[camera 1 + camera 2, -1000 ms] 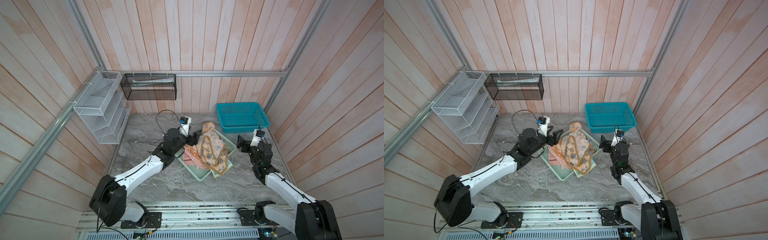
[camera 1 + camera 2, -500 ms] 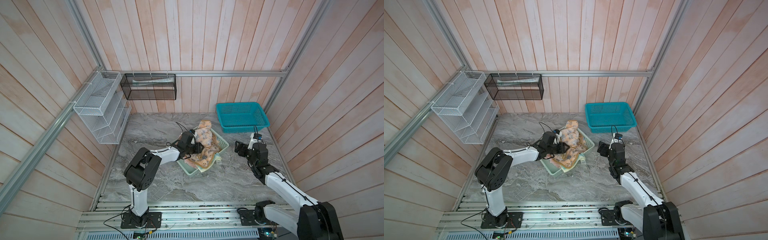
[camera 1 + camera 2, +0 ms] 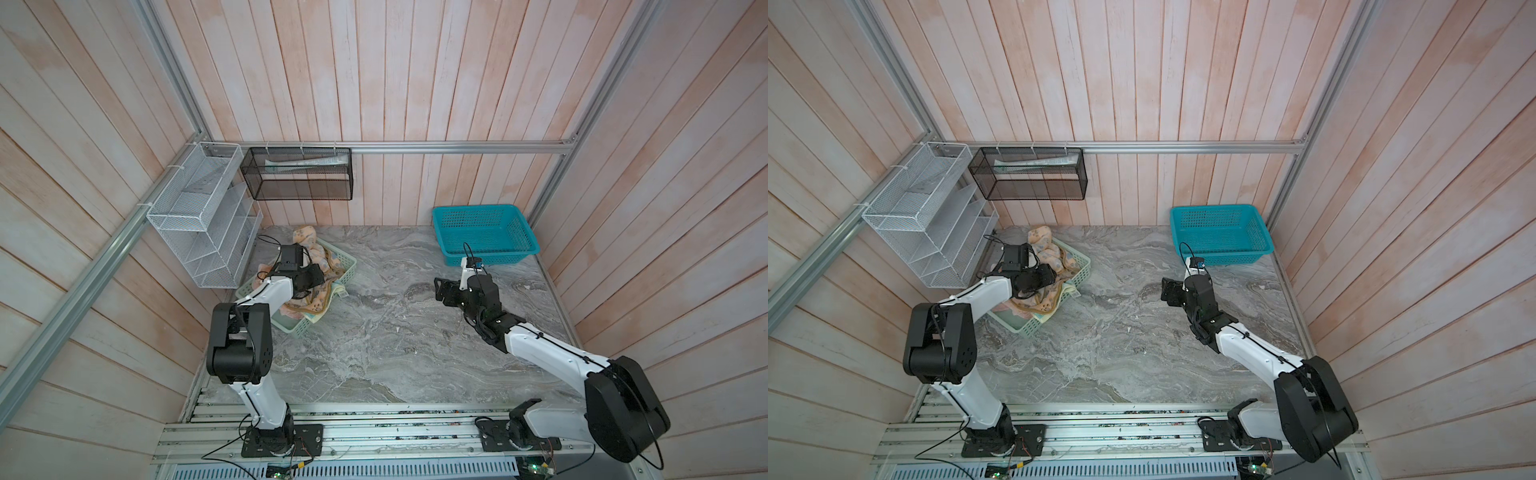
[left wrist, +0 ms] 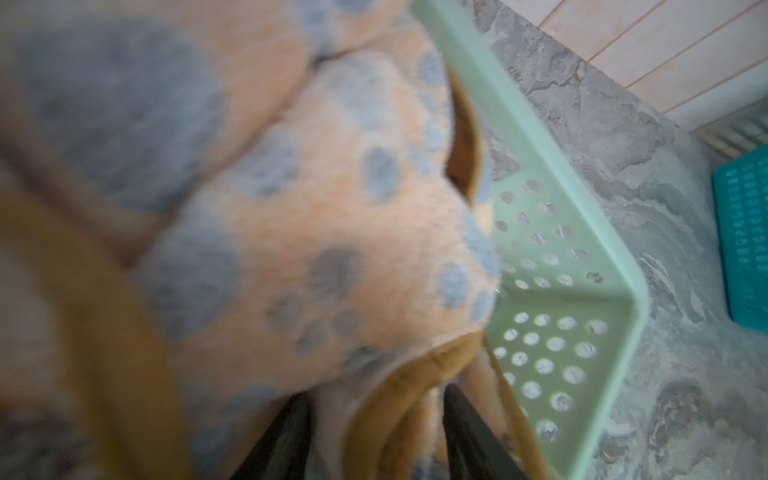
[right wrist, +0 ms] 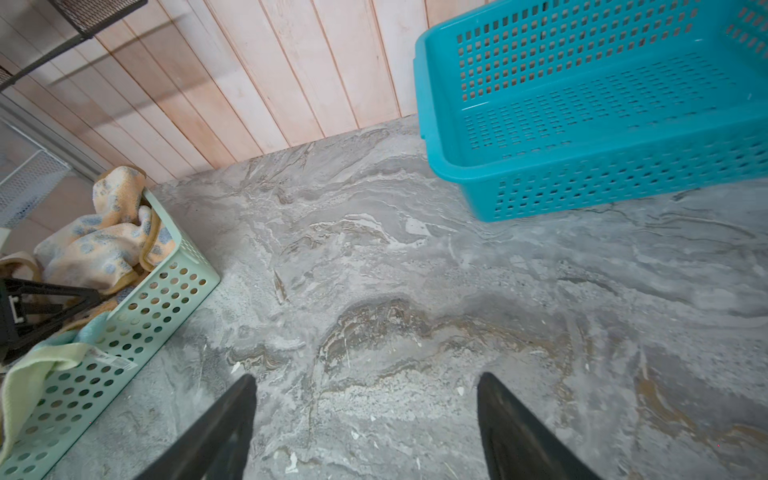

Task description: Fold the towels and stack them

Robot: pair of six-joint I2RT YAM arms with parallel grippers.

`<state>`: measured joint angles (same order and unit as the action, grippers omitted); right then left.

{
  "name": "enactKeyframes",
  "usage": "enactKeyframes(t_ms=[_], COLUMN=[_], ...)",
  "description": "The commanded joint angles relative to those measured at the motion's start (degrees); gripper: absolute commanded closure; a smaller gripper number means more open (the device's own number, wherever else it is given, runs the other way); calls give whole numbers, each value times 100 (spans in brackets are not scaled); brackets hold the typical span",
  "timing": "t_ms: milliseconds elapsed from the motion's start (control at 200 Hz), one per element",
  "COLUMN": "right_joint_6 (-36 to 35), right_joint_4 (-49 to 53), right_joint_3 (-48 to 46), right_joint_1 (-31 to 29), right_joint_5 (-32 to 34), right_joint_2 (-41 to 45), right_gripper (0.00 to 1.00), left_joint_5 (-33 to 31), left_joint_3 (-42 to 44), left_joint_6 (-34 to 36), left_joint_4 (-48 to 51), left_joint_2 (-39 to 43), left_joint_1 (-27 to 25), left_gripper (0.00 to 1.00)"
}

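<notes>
The towels lie heaped in a mint-green basket point(image 3: 348, 266) at the table's back left. On top is the peach paw-print towel point(image 3: 309, 245) point(image 4: 332, 208) point(image 5: 104, 245). A pale yellow-green towel point(image 5: 29, 374) hangs over the basket's rim. My left gripper point(image 4: 376, 390) point(image 3: 316, 276) reaches into the basket. Its fingers are shut on a bunched fold of the paw-print towel's brown edging. My right gripper point(image 5: 365, 376) point(image 3: 442, 291) hovers open over bare marble at mid-right, with nothing between its fingers.
A teal basket point(image 3: 484, 235) point(image 5: 582, 104) stands at the back right, nothing in it. On the left wall hangs a white wire rack point(image 3: 199, 232), close beside the mint basket. A black mesh box point(image 3: 297, 174) hangs on the back wall. Grey marble lies between the two arms.
The mint basket with its towels has slid from the table's middle to the back left, near the wire rack. My left arm folded back with it. The right gripper shifted slightly.
</notes>
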<state>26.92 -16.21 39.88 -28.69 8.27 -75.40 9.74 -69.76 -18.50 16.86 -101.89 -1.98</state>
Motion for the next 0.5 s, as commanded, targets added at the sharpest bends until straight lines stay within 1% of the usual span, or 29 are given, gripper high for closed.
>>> enactKeyframes(t_ms=[0,70,140,175,195,245,315,420,495], right_joint_6=[-27,-71,-115,-149,-160,-161,-166,-147,-125], right_joint_4=[42,114,176,200,213,268,261,241,239], right_joint_3=[328,487,650,717,765,862,937,1000,1034], right_joint_1=[-98,-166,-239,-289,-317,-394,-506,-645,-709], right_joint_5=[-9,-41,-85,-89,-97,-123,-194,-229,-277], right_joint_2=[-104,-179,-283,-336,-376,-461,-553,-681,-751], right_gripper=[17,17,17,17,17,17,17,17,17], left_joint_5=[-396,-960,-1787,-2136,-2252,-2255,-2010,-1728,-1800], left_joint_3=[-1013,-1327,-1367,-1388,-1426,-1535,-1634,-1456,-1389], left_joint_6=[732,788,855,891,888,848,770,669,580], left_joint_4=[1019,1267,1350,1443,1517,1740,1933,1730,1609], left_joint_2=[323,517,618,571,504,283,-15,-343,-571], left_joint_1=[-146,-152,-145,-117,-83,32,134,135,136], left_gripper=[40,36,20,15,14,14,14,14,16])
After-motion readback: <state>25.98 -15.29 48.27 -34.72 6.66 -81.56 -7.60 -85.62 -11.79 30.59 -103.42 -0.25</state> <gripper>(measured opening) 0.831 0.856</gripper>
